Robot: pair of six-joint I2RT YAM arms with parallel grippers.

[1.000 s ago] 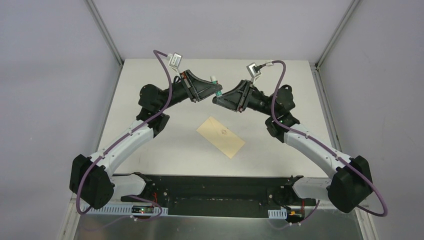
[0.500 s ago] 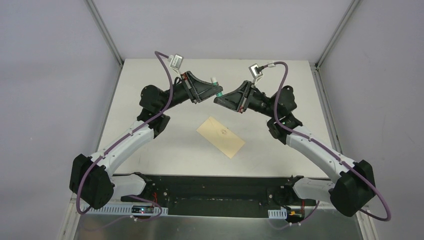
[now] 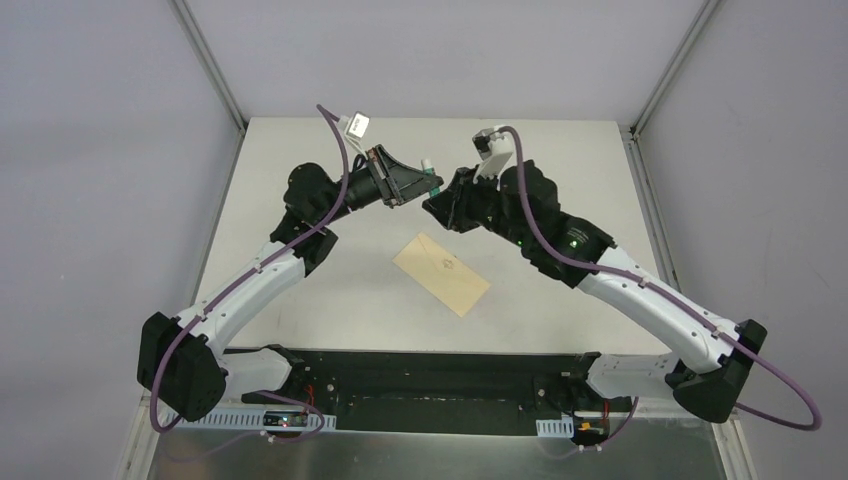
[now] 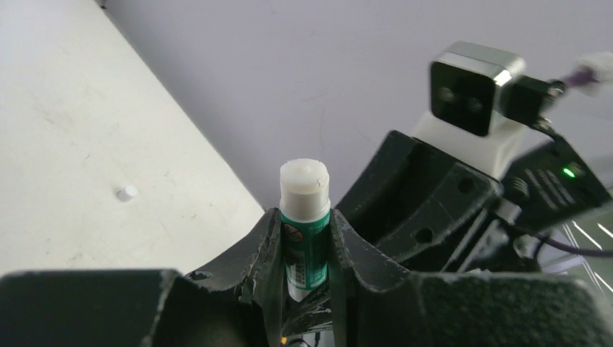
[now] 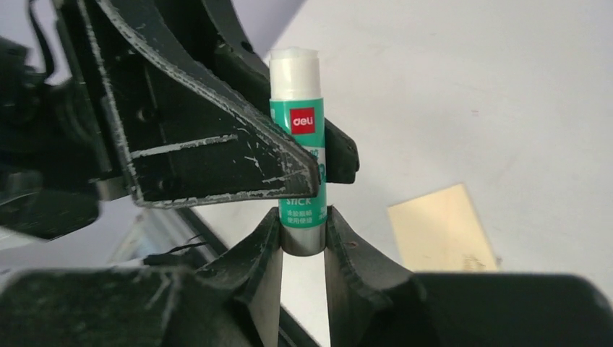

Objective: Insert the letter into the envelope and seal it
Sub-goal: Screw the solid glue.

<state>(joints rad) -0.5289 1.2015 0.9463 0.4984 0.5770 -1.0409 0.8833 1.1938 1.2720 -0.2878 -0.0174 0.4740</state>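
Here one glue stick (image 4: 304,189) hangs in mid-air, pinched by the left claw (image 4: 304,220) at its middle and the right claw (image 5: 302,218) at its base; the envelope (image 3: 441,272) lies flat on the surface (image 3: 340,300) beneath them

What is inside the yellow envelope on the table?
The envelope shows only its flat tan outside. Its own paper covers whatever is inside, so the contents cannot be seen.
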